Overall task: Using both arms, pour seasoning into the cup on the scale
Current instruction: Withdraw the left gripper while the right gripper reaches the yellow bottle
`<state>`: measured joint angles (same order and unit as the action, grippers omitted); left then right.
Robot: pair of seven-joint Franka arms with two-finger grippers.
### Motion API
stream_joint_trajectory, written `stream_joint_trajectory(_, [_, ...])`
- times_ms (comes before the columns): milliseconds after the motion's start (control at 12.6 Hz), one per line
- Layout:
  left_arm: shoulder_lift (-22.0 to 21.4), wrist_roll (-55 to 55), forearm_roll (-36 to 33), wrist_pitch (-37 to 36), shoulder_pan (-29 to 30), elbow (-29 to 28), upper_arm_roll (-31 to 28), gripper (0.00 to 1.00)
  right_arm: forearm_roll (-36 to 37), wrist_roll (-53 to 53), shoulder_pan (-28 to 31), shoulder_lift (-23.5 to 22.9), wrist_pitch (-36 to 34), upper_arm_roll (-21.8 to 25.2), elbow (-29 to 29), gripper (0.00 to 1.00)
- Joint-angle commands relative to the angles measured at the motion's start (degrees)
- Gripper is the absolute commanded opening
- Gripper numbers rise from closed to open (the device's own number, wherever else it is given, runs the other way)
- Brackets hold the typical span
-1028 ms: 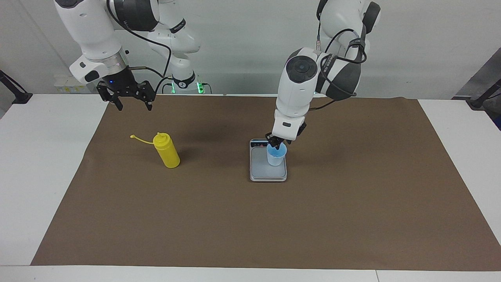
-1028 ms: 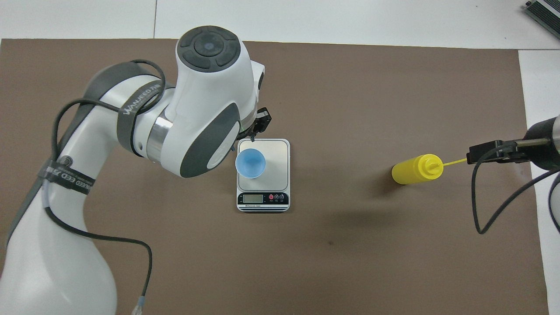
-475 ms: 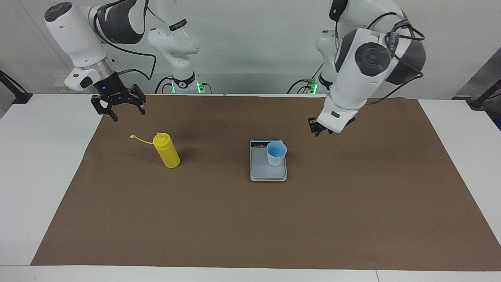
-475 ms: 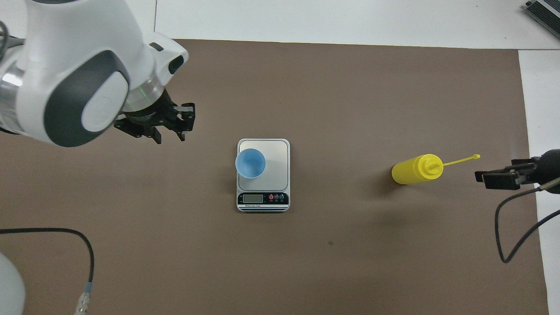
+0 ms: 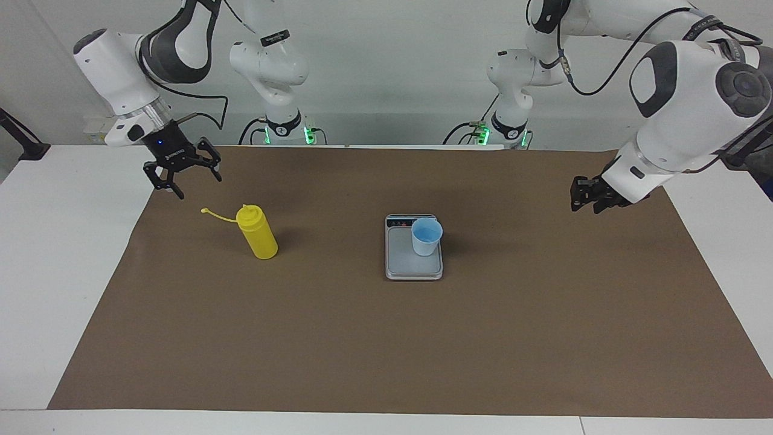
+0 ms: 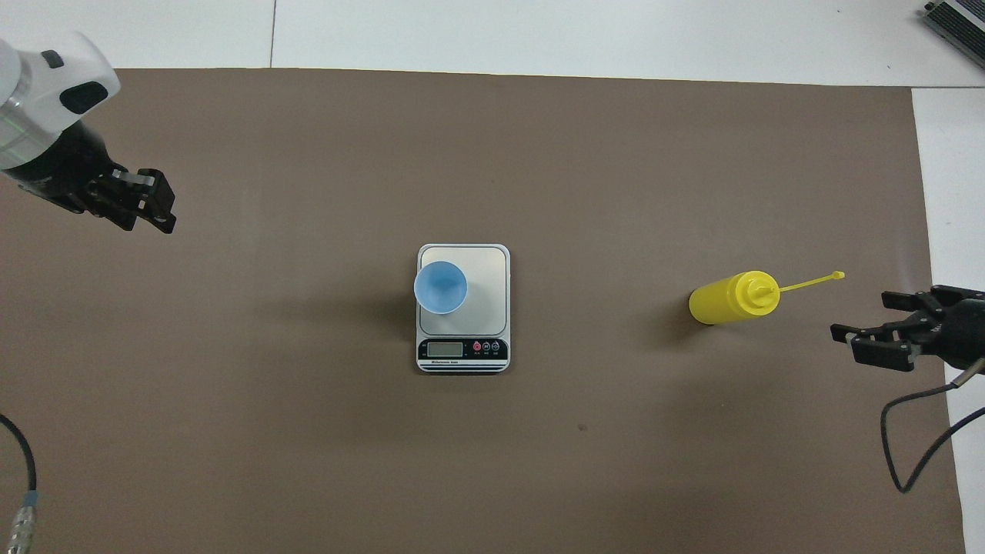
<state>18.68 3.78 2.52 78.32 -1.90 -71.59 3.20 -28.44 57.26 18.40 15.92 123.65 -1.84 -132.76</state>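
A white table [image 5: 72, 290] fills the room's middle, and most of its top is covered by a brown paper mat [image 5: 386, 338] — the white shows only as a border around the mat. A pale grey wall [image 5: 386, 72] rises straight from the table's edge, plain and evenly lit. Two black stands [image 5: 24, 142] lean in at the table's corners by the wall, one at each end of the mat.
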Motion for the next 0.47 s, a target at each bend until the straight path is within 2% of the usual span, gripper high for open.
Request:
stream_joint_trajectory(0, [-4.5, 1.7, -0.8, 4.3, 1.7, -8.1, 0.7, 0.51, -8.6, 11.7, 1.4, 1.0, 4.1, -0.1, -5.4, 1.00])
stream_joint_trajectory(237, [-7.2, 1.1, -0.8, 8.1, 1.8, -13.0, 0.6, 0.55, -19.5, 25.4, 2.7, -1.8, 5.6, -0.1, -8.0, 1.00])
stream_joint_trajectory(395, [-11.2, 0.7, -0.8, 13.5, 1.7, -19.4, 0.5, 0.55, -27.0, 35.3, 3.4, -5.4, 5.6, -0.1, -8.1, 1.00])
